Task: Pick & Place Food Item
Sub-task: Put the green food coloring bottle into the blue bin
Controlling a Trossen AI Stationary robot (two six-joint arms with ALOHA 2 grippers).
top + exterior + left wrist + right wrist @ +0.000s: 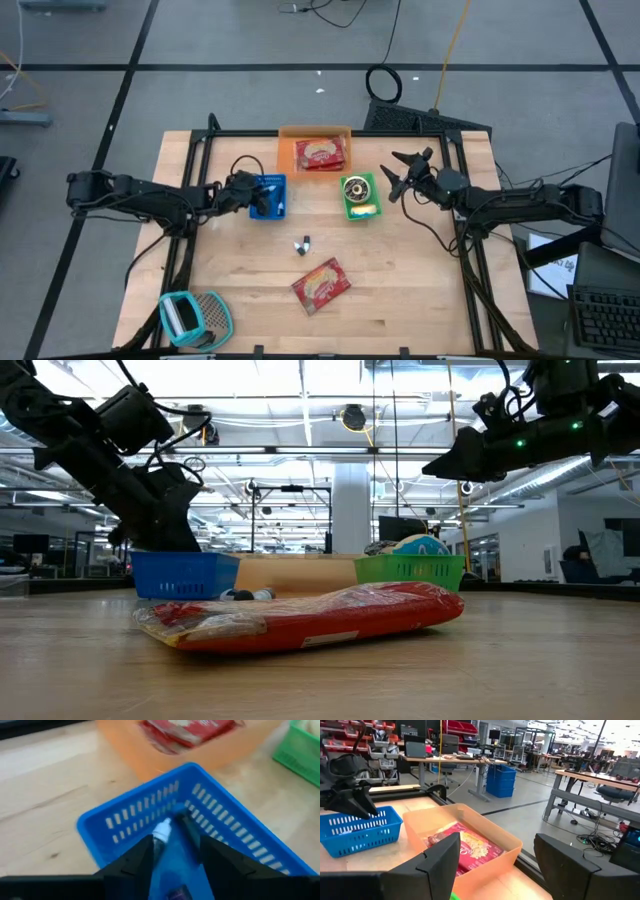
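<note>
Teal item [190,317] at table's 7 o'clock. Left gripper [262,200] over blue basket [268,183]; fingers part open around a white-capped object [162,830], grip not determinable. Small dark item [303,244] at centre. Red food packet [321,284] on the table at 6 o'clock; second packet [320,154] in orange tray [285,150] at 12. Green basket [362,210] right of centre. Right gripper [398,172] at 2 o'clock, raised, part open, empty.

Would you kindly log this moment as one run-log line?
left gripper: inside blue slotted plastic basket, white-capped item between its jaws | right gripper: open, waiting beside green basket
</note>
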